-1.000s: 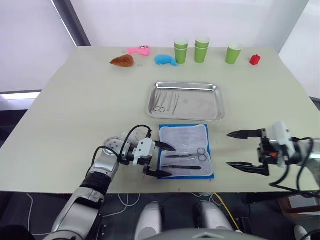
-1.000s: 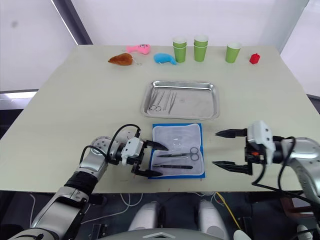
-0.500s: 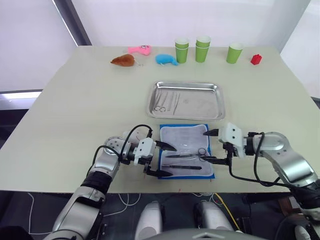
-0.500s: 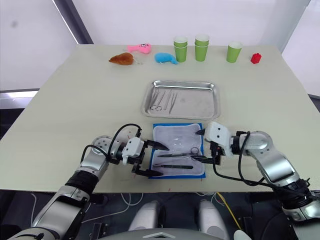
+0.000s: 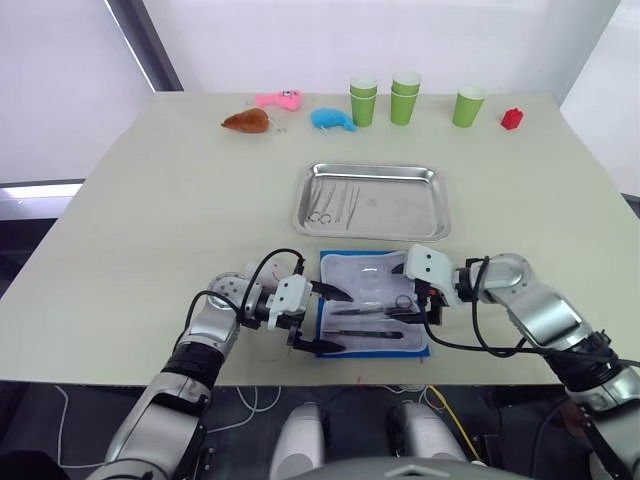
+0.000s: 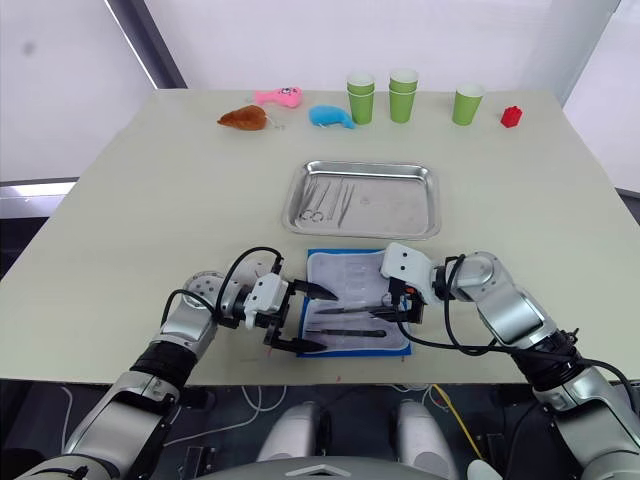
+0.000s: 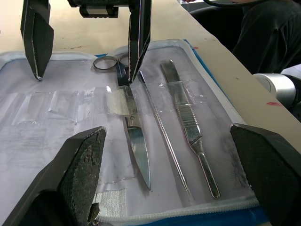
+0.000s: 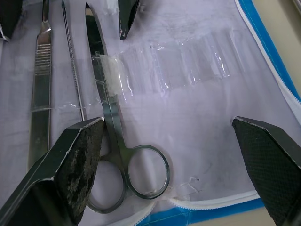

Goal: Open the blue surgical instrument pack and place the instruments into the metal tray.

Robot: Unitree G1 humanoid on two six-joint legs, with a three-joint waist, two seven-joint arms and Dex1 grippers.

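Note:
The blue surgical instrument pack (image 5: 424, 345) lies open near the table's front edge, pale lining up. On the lining lie three instruments: scissors (image 8: 110, 136), a thin probe (image 7: 162, 127) and a flat handle (image 7: 186, 117). My left gripper (image 5: 340, 322) stands open over the pack's left edge. My right gripper (image 5: 400, 292) is open over the right side, its fingers (image 8: 80, 160) either side of the scissors' ring handles, touching nothing I can see. Behind the pack sits the metal tray (image 5: 400, 215), with several instruments (image 5: 335, 203) in its left part.
Along the far edge stand green cups (image 5: 404, 98), a small red item (image 5: 511, 119), a blue whale toy (image 5: 331, 120), a pink toy (image 5: 277, 99) and a brown toy (image 5: 245, 122). The pack lies close to the table's front edge (image 5: 300, 378).
My right arm has swung in from the table's right side and now hangs over the pack's right half, still open. The left gripper has stayed where it was.

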